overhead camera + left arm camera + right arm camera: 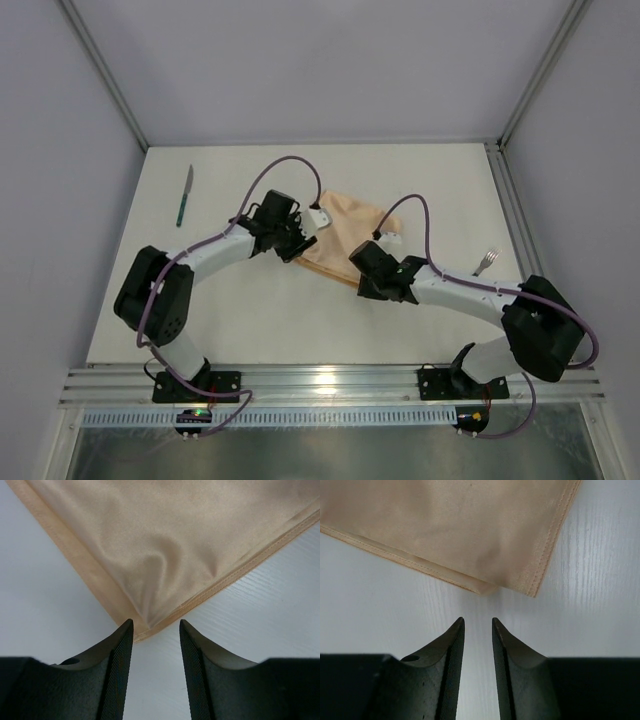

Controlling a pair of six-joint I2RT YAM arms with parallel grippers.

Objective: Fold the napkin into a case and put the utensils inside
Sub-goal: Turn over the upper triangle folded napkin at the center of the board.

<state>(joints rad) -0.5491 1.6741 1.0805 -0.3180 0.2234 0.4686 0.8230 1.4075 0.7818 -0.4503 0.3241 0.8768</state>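
Near the middle of the surface (pixel 250 310) lies the napkin (pixel 345 235), and I judge the task to be in its early folding stage. My right wrist view shows a doubled hem, so the cloth seems to be folded over at least once. It is still a broad slanted sheet, though, not yet the narrow case I need. Neither utensil is in it: from above, the knife (pixel 185 195) lies well apart toward 9 o'clock of the napkin, and the fork (pixel 486 262) lies off toward 3 o'clock, both bare on the surface. Further folds and both insertions are still left to do. My left gripper (pixel 156 625) is spread with a clear gap and pinches nothing. One napkin corner points at it from 12 o'clock, its tip just reaching the mouth of the jaws, with a small pucker in the cloth behind it. My right gripper (pixel 478 622) is spread more narrowly and is also empty. The napkin's layered corner lies a little ahead at 12 to 1 o'clock, apart from my fingertips.
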